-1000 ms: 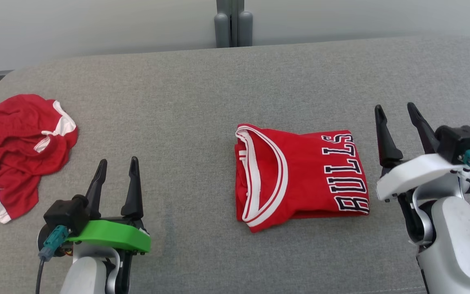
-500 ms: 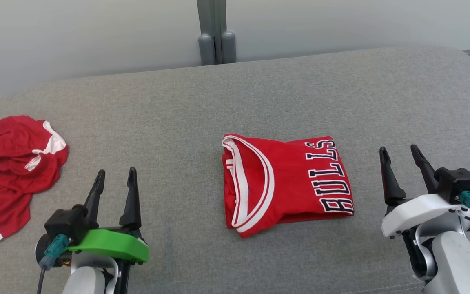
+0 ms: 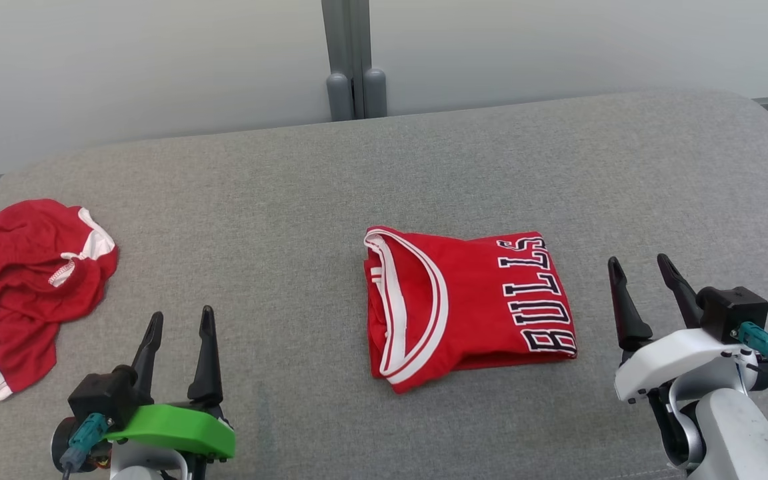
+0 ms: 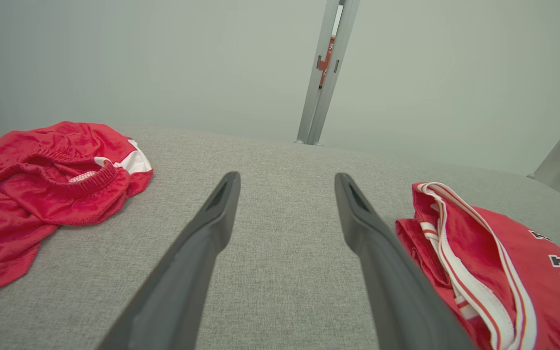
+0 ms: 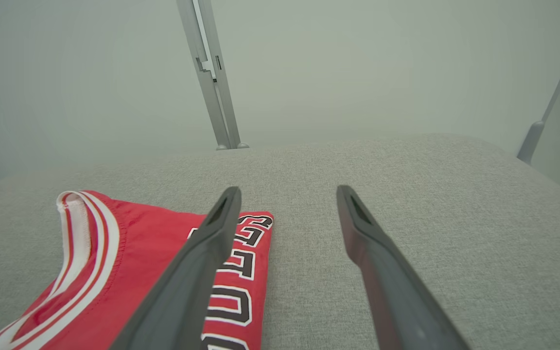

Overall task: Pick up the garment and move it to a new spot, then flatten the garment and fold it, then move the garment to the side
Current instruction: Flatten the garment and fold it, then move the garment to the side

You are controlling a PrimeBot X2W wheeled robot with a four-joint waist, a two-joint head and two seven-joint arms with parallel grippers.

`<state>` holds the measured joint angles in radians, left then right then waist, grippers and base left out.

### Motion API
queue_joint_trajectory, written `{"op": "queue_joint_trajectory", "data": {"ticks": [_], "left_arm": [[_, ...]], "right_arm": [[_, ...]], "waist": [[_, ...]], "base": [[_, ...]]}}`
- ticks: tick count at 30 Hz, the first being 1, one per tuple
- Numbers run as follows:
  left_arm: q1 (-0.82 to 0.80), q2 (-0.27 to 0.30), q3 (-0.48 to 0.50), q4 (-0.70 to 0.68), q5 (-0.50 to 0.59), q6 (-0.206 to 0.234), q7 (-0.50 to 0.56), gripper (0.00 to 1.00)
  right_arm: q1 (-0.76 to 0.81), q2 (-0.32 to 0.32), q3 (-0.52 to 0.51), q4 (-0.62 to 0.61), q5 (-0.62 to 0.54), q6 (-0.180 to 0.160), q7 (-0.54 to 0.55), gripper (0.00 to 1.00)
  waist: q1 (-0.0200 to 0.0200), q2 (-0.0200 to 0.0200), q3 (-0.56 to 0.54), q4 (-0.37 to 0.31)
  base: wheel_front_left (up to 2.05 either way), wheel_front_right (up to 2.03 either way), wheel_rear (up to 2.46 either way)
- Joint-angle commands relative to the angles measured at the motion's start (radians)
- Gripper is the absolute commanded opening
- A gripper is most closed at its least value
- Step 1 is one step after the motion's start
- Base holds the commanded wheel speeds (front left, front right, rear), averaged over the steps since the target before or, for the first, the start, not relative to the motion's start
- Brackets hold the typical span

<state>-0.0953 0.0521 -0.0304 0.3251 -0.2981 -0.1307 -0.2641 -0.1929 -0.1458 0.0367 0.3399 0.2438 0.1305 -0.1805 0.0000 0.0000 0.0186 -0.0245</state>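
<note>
item: folded jersey, middle of grey cushion, long axis toward the left and right edges. right gripper near its lettered end, nearer than left gripper. both 2-finger sets spread, empty (judged: fold done, side-move pending).

Red jersey — white-striped trim, grey surface.
</note>
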Motion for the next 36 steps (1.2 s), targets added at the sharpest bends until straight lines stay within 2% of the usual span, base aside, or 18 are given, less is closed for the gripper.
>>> {"op": "queue_joint_trajectory", "data": {"ticks": [1, 14, 18, 20, 27, 36], "left_arm": [[0.015, 0.000, 0.005, 0.000, 0.002, 0.001, 0.000, 1.00], [0.005, -0.001, 0.000, -0.010, -0.005, 0.001, 0.000, 1.00], [-0.006, -0.001, -0.003, -0.014, -0.007, 0.001, 0.000, 1.00], [-0.009, -0.001, -0.001, -0.017, -0.006, 0.001, 0.000, 1.00], [-0.034, -0.001, -0.013, -0.022, -0.010, 0.001, 0.000, 1.00], [-0.080, 0.000, -0.047, -0.020, -0.032, 0.001, 0.000, 1.00]], "right_arm": [[0.008, -0.004, -0.002, 0.003, 0.006, 0.000, 0.001, 1.00], [-0.006, 0.001, -0.006, 0.006, 0.002, 0.000, 0.017, 1.00], [-0.023, 0.000, 0.008, 0.014, 0.024, 0.000, 0.058, 1.00], [-0.040, 0.009, 0.019, 0.023, 0.064, 0.000, 0.101, 1.00], [-0.163, 0.016, 0.026, 0.143, 0.131, 0.000, 0.358, 1.00], [-0.296, 0.050, -0.013, 0.358, 0.106, 0.000, 0.544, 1.00]], "waist": [[0.0000, 0.0000, -0.003, 0.002], [0.0000, 0.0000, 0.016, 0.006], [0.0000, 0.0000, 0.031, 0.010], [0.0000, 0.0000, 0.040, 0.013], [0.0000, 0.0000, 0.091, 0.028], [0.0000, 0.0000, 0.162, 0.071]], "base": [[0.00, 0.00, 0.00], [0.00, 0.00, 0.00], [0.00, 0.00, 0.00], [0.00, 0.00, 0.00], [0.00, 0.00, 0.00], [0.00, 0.00, 0.00]]}}
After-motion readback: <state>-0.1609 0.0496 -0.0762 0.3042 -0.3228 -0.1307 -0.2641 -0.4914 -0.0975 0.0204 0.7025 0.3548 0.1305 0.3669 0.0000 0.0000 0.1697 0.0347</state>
